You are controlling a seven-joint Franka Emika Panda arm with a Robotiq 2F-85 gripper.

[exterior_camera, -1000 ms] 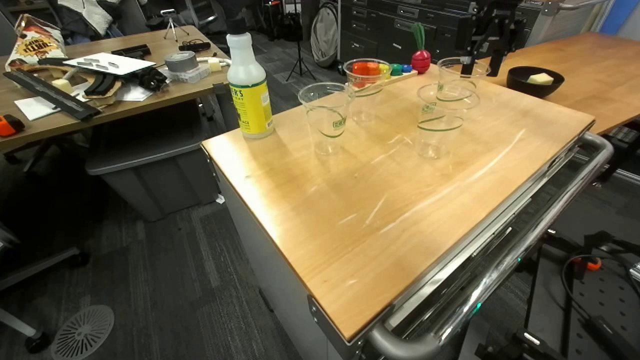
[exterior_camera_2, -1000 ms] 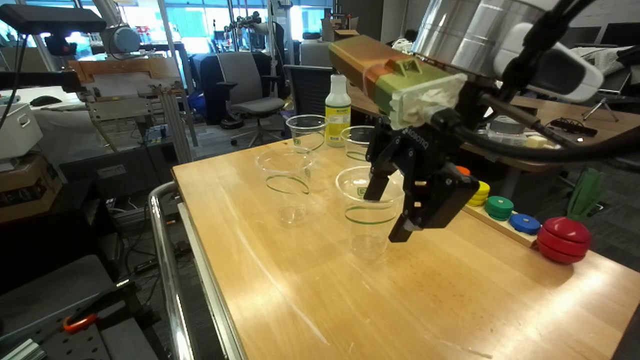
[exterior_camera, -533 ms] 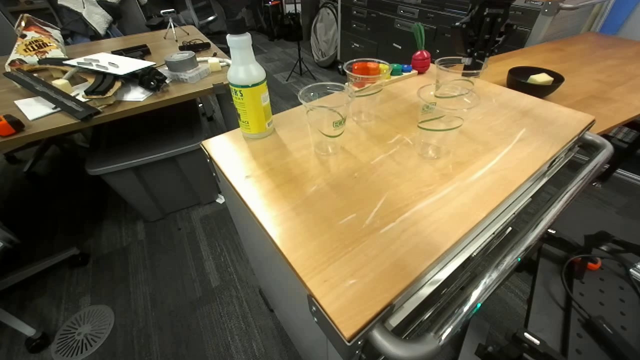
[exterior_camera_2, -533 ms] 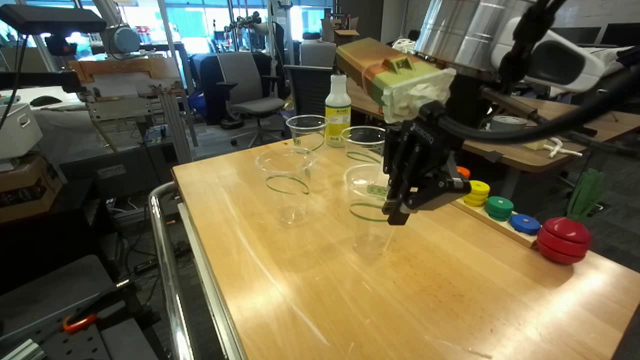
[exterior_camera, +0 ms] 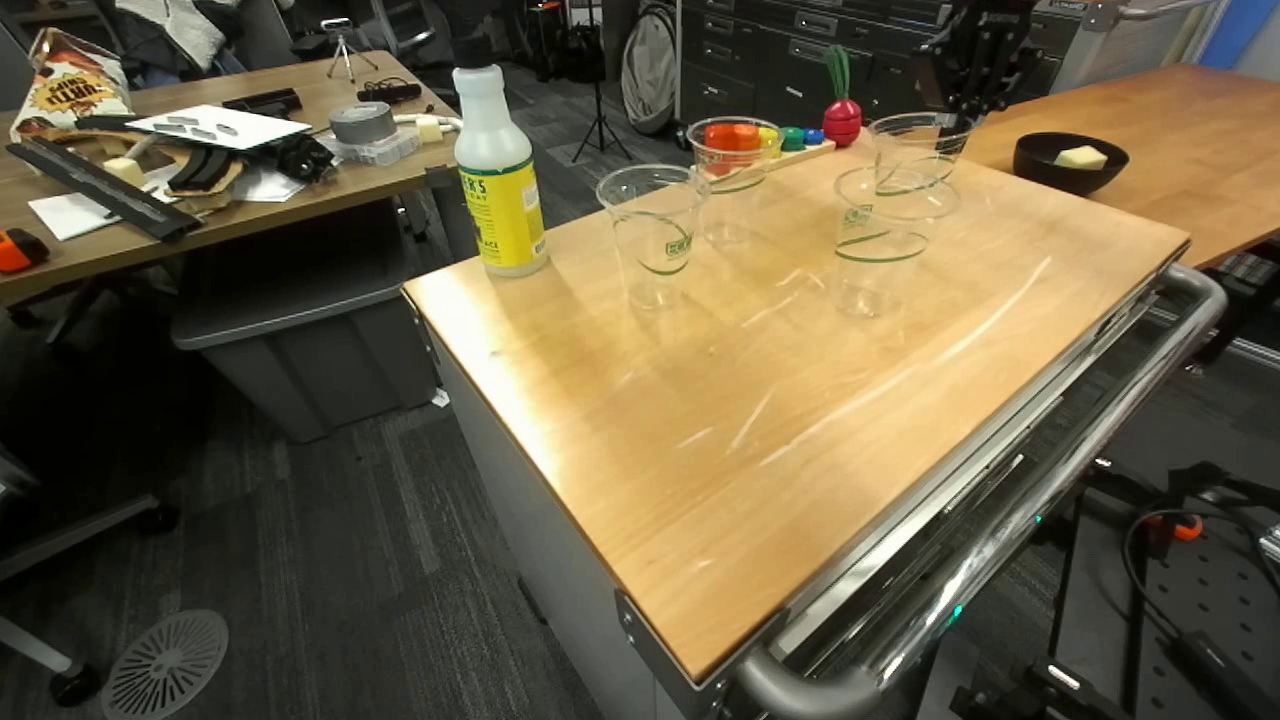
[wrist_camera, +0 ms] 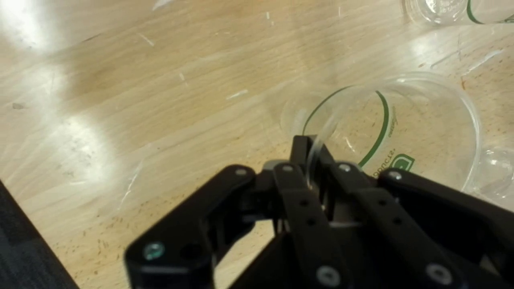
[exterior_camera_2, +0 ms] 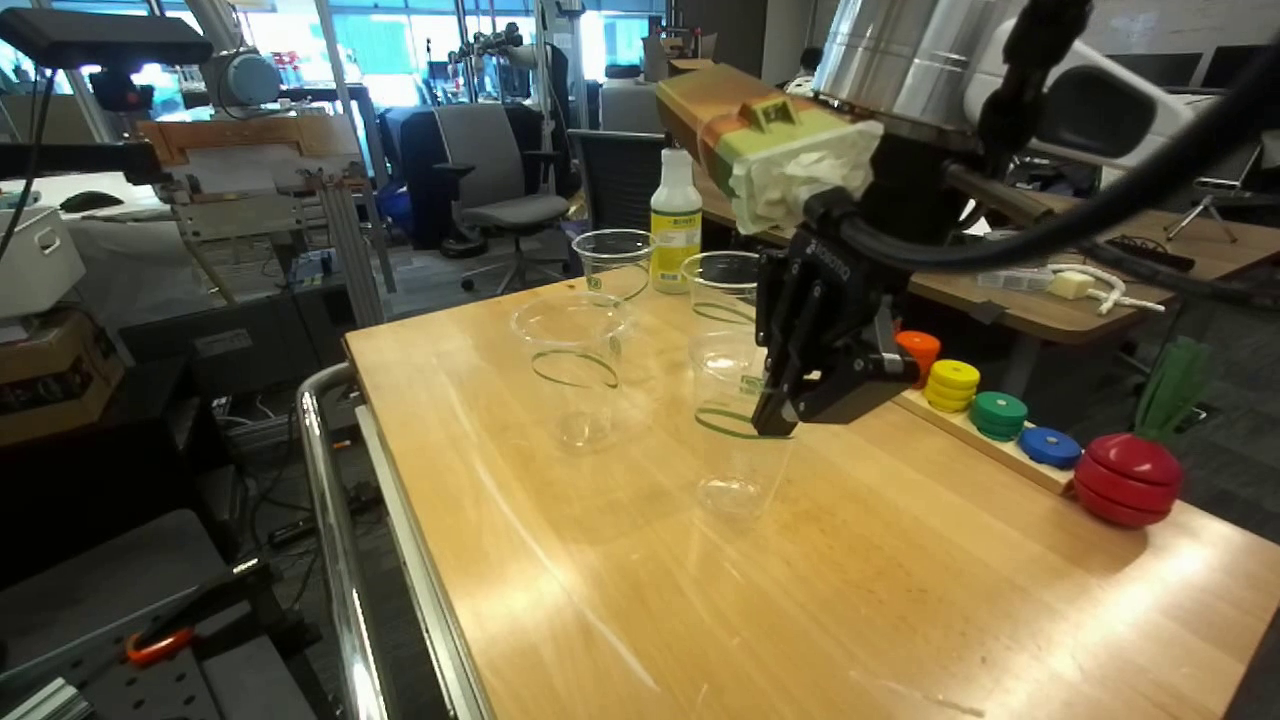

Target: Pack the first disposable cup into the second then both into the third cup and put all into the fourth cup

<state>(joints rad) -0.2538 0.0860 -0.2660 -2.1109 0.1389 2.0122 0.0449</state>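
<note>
The fingers (wrist_camera: 300,149) are pinching a clear cup (wrist_camera: 405,124), wall between them; lifting is probably requiring slow, level motion.

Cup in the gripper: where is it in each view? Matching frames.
In an exterior view: the held cup sits upper right, partly behind a nearer cup.
In an exterior view: the held cup is just right of and below centre.
Wrist view: the held cup is right of centre.
Shared landmark: the gripper, at its rim.
</note>
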